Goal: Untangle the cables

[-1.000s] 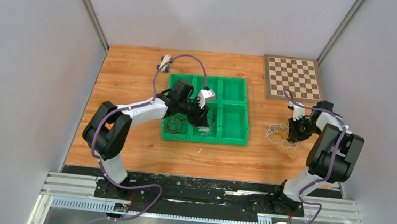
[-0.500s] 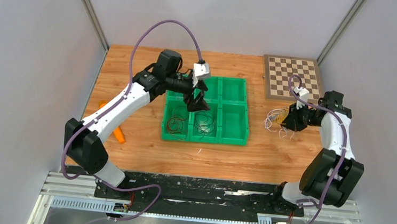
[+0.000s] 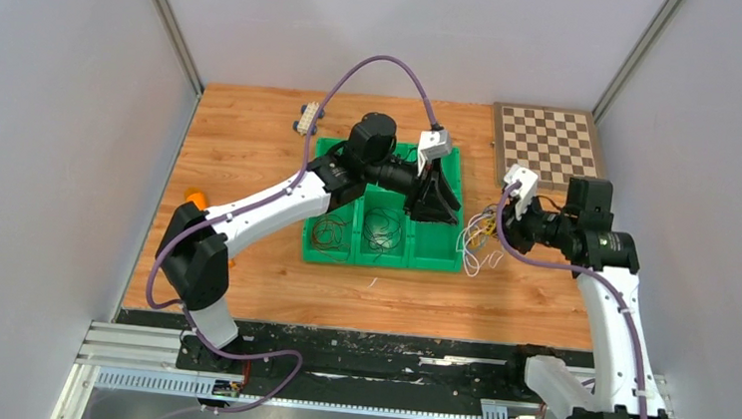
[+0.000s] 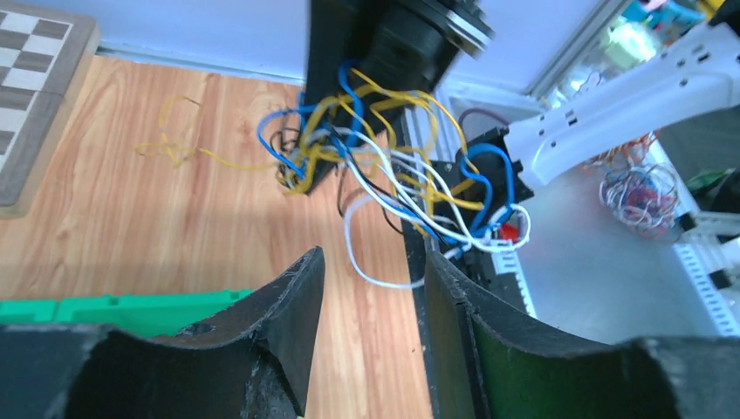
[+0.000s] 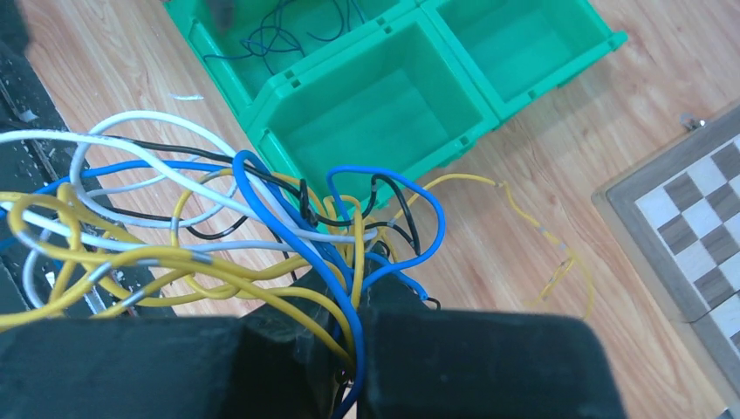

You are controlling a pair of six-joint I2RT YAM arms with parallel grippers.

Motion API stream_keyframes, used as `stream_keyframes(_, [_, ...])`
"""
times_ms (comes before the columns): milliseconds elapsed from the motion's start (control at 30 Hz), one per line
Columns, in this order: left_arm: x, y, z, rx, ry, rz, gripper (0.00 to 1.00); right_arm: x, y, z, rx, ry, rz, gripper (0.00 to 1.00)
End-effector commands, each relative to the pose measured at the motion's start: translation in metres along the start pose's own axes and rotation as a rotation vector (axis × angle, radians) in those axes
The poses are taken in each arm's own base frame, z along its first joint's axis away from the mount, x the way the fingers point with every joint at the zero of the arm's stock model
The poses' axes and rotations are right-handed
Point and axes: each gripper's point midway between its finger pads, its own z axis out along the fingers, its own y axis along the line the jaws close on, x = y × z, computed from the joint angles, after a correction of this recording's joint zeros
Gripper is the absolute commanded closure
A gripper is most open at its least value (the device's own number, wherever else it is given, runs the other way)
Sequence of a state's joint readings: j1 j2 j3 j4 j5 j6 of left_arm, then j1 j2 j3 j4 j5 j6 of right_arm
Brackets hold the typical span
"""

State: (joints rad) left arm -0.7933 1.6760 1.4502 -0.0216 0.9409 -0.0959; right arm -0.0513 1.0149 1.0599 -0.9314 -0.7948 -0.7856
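Note:
A tangled bunch of yellow, blue, white and black cables [image 3: 475, 240] hangs just right of the green tray [image 3: 383, 263]. My right gripper [image 3: 502, 223] is shut on this bunch [image 5: 262, 227], and the strands fan out from between its jaws [image 5: 356, 305]. My left gripper [image 3: 435, 201] hovers over the tray's right compartments, facing the bunch [image 4: 384, 148]. Its jaws [image 4: 373, 262] are open with nothing between them. One white loop droops close in front of them. A loose yellow cable [image 5: 541, 236] trails from the bunch above the wood. A dark red cable [image 3: 328, 231] and a black one [image 3: 382, 232] lie coiled in tray compartments.
A chessboard [image 3: 549, 146] sits at the back right corner. An orange object [image 3: 195, 198] lies at the left edge, partly behind my left arm. A small white and blue item [image 3: 307, 116] rests at the back, left of the tray. A pale scrap [image 3: 373, 282] lies before the tray.
My left arm has swung right from the tray's middle to its right compartments, with its jaws narrower than half a second ago. My right gripper has carried the bunch left toward the tray.

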Motion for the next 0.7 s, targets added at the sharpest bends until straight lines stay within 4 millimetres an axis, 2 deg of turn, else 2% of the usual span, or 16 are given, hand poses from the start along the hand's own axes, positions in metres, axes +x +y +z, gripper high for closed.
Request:
stream_keyframes(0, [-0.035, -0.017, 0.001, 0.071, -0.121, -0.086, 0.46, -0.013, -0.001, 0.006, 0.076, -0.020, -0.106, 0.98])
stream_keyframes(233, [-0.028, -0.015, 0.006, 0.059, -0.119, -0.126, 0.50, -0.018, 0.005, 0.013, 0.091, -0.019, -0.153, 0.98])
stream_keyframes(467, [-0.017, -0.009, 0.014, 0.045, -0.079, -0.162, 0.51, -0.031, 0.010, 0.017, 0.083, -0.046, -0.193, 0.98])
stream_keyframes(667, [-0.007, -0.010, 0.019, 0.050, -0.039, -0.176, 0.60, -0.041, 0.014, 0.018, 0.079, -0.067, -0.214, 0.98])
